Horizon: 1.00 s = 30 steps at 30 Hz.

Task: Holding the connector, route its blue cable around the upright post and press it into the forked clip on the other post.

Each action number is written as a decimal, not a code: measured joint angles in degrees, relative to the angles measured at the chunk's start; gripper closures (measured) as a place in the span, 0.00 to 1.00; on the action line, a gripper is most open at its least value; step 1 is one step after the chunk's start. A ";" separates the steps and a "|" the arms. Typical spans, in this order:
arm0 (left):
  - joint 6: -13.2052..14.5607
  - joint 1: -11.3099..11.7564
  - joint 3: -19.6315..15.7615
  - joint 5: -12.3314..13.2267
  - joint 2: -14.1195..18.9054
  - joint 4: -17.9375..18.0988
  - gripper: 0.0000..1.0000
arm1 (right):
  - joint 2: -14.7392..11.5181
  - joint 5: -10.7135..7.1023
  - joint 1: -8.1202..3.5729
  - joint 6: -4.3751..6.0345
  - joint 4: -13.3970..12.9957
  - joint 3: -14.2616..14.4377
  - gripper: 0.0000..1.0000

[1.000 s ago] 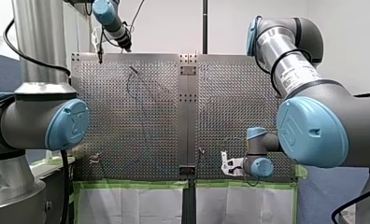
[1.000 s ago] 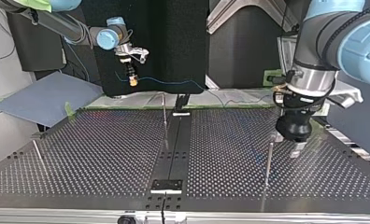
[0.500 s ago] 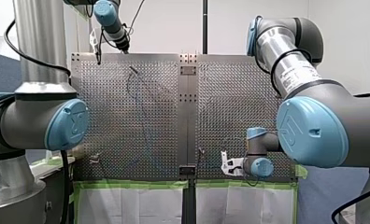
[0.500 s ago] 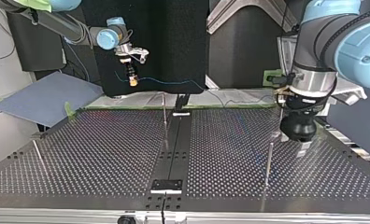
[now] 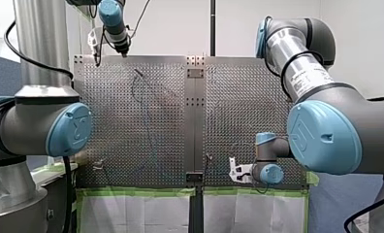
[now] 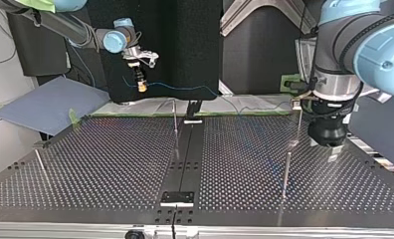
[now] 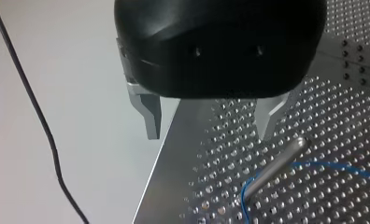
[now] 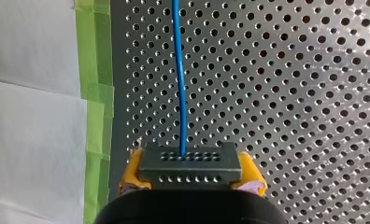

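In the front view, my left end effector (image 5: 97,47) hangs at eleven o'clock over the far corner of the perforated worktop (image 5: 238,107). My right end effector (image 5: 235,171) sits low at five o'clock, close to the green tape (image 5: 141,191) along the near edge.

In the top view, my right end effector is at ten o'clock, raised above the worktop's far edge and pinching the connector (image 6: 142,87). The blue cable (image 6: 185,87) leaves it toward three o'clock and sags down to the worktop. My left end effector is at three o'clock, above the worktop, with a thin post (image 6: 286,172) standing near it at its seven o'clock.

In the left wrist view, my metal fingers (image 7: 149,116) are spread wide with nothing between them. Ahead of them stands a metal post (image 7: 276,163), and the blue cable bends around its foot. This post carries no fork.

In the right wrist view, my yellow pads (image 8: 251,170) press on both sides of the black connector. The blue cable comes out of its middle and runs straight ahead over the worktop, with the green tape off to one side.
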 joint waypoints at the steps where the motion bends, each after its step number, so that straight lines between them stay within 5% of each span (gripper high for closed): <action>1: -0.01 -0.06 0.00 -0.32 0.00 -0.04 0.00 | 0.00 0.00 0.02 0.00 -0.01 -0.01 1.00; 20: -0.22 -0.90 -0.07 -1.24 -0.50 -0.61 0.00 | 0.05 -0.13 0.14 0.09 -0.28 0.00 1.00; 30: 2.31 -2.57 -2.02 1.77 -0.47 2.22 0.00 | 0.04 0.01 0.15 0.01 -0.07 0.00 1.00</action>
